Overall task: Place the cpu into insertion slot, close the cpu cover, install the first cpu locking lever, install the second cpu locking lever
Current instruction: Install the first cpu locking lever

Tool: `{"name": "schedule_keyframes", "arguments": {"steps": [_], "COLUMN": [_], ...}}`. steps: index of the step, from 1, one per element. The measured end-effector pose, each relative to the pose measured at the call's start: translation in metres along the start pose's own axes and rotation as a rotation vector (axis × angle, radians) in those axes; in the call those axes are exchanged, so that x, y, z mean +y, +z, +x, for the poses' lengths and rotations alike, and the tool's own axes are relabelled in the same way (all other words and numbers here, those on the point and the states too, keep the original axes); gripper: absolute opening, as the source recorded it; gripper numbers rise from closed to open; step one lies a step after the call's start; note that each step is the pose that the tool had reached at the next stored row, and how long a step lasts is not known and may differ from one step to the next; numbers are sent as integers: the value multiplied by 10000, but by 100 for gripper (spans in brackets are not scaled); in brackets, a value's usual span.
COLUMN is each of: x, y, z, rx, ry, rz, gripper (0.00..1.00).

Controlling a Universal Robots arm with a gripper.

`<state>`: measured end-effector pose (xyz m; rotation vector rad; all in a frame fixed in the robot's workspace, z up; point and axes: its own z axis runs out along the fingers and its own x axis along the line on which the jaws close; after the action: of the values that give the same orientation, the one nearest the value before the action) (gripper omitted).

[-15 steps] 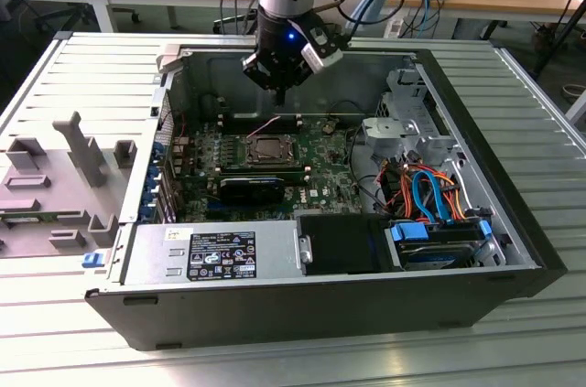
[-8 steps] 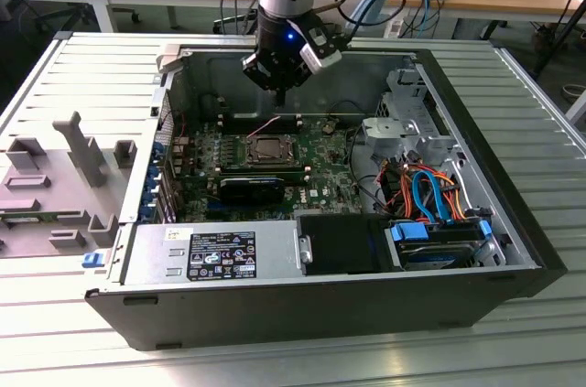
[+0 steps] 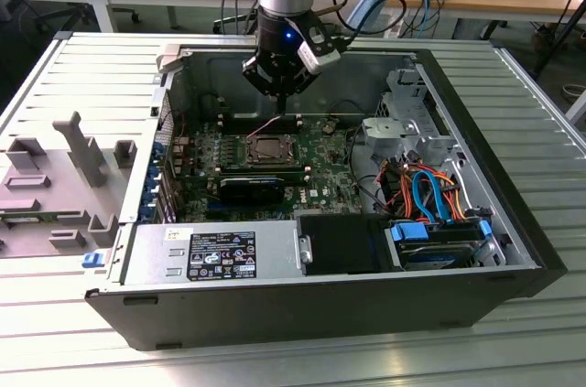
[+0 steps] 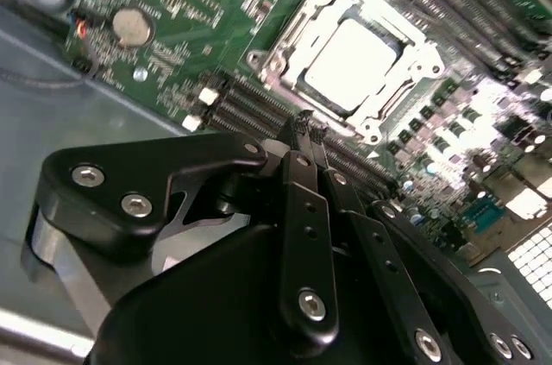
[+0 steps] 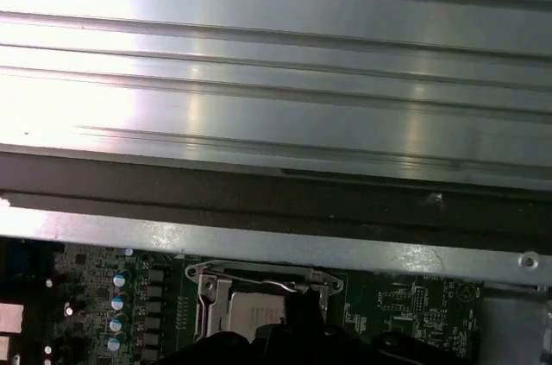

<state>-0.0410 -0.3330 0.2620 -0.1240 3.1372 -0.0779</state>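
Workshop: wooden desks with cables and loose gear stand behind a ribbed metal bench point(image 3: 275, 360) that carries the work.
Computer case: an open black case point(image 3: 302, 305) lies on its side on the bench, its green motherboard point(image 3: 320, 163) facing up, drive cage and coloured cables toward the exterior view's right.
Grey fixture: a moulded tray with upright pegs point(image 3: 64, 177) sits on the bench just beside the case, at the exterior view's left.
Arm: it hangs straight down over the far part of the board, with a lit blue point on the wrist.
Pincer: the pincer point(image 4: 306, 128) has its fingertips pressed together and carries nothing; it hovers just above the board, close beside the socket's edge.
Insertion slot: the insertion slot point(image 4: 349, 63) lies near the board's middle, between the memory slots and a row of capacitors.
Cpu: the cpu point(image 4: 352, 61) already lies flat in the slot, its pale metal top showing.
Cpu cover: the cpu cover point(image 4: 285, 50) appears to lie down around the chip, which shows through its window.
Locking levers: I cannot make out whether either is latched.
Judgement: the work seems to stand at the lever stage. Doing it well means pushing with closed tips on the lever only, keeping clear of the chip and memory slots.
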Motion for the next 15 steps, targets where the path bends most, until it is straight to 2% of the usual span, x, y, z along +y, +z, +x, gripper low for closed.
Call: {"name": "schedule_keyframes", "arguments": {"steps": [1,3,11,15], "x": [0,0,1,10], "y": [1,3,5,13], "z": [0,0,8,110], "rx": [12,35,63,64], "ry": [77,264,678,733], "rz": [158,345,341,304], "gripper": [11,11,11,11]}}
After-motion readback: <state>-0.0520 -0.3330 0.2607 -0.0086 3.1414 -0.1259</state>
